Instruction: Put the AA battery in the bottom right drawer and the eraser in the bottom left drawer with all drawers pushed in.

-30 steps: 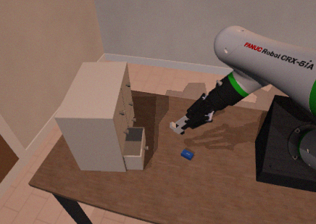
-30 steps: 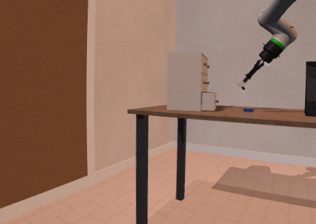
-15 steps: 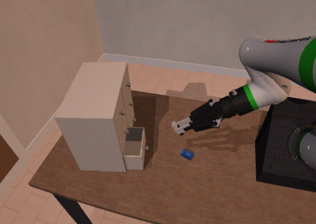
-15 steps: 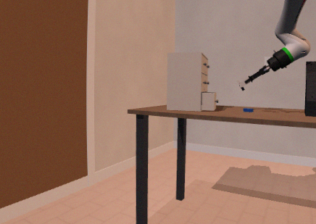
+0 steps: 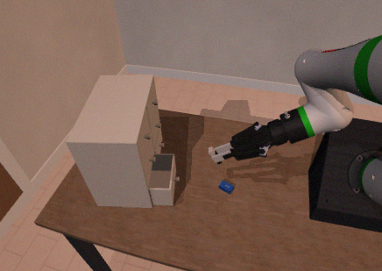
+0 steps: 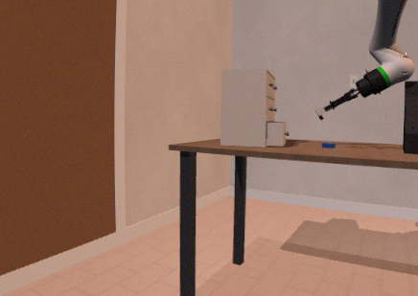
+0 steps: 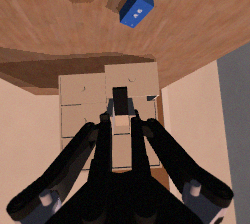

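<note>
- End effector [image 5: 215,155] pinches the eraser, airborne, well apart from the chest [image 5: 115,139].
- Chest's bottom-left drawer [image 5: 163,192] juts open; a blue block lies near it on the table [image 5: 263,227].

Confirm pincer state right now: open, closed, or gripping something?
Pincer: closed on a small rectangular block, dark with a pale end, apparently the eraser, held in the air facing the chest.

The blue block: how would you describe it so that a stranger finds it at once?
Find the pale chest on the wooden table. Before its open bottom drawer, toward the arm's black base, lies the block: small and flat, the only blue thing there.
</note>
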Controlling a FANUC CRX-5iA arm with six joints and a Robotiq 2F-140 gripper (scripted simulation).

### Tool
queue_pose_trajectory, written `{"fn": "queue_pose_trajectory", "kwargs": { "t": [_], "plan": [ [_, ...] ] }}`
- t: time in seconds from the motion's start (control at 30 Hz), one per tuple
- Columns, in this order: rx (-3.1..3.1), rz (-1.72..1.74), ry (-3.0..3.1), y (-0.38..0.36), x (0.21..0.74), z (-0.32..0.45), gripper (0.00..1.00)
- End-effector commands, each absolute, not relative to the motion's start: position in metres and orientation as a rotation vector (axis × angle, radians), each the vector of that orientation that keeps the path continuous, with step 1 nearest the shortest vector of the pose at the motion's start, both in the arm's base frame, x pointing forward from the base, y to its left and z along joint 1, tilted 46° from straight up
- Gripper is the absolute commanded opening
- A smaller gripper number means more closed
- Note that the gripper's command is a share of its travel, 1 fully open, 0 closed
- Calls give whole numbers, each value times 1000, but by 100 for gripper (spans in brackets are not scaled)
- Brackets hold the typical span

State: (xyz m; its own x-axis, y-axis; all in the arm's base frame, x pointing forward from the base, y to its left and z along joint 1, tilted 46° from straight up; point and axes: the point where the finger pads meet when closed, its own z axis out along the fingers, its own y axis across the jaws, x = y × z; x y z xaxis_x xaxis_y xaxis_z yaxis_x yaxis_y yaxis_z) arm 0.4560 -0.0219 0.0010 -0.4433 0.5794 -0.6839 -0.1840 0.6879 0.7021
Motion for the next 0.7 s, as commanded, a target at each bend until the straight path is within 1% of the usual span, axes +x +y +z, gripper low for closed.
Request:
{"fn": "queue_pose_trajectory", "kwargs": {
  "t": [0.0, 0.37, 0.67],
  "plan": [
    [312, 898, 1836, -22, 456, 1, 11],
    [312, 898, 1836, -22, 460, 2, 11],
    [312, 898, 1836, -21, 473, 4, 11]
  ]
}}
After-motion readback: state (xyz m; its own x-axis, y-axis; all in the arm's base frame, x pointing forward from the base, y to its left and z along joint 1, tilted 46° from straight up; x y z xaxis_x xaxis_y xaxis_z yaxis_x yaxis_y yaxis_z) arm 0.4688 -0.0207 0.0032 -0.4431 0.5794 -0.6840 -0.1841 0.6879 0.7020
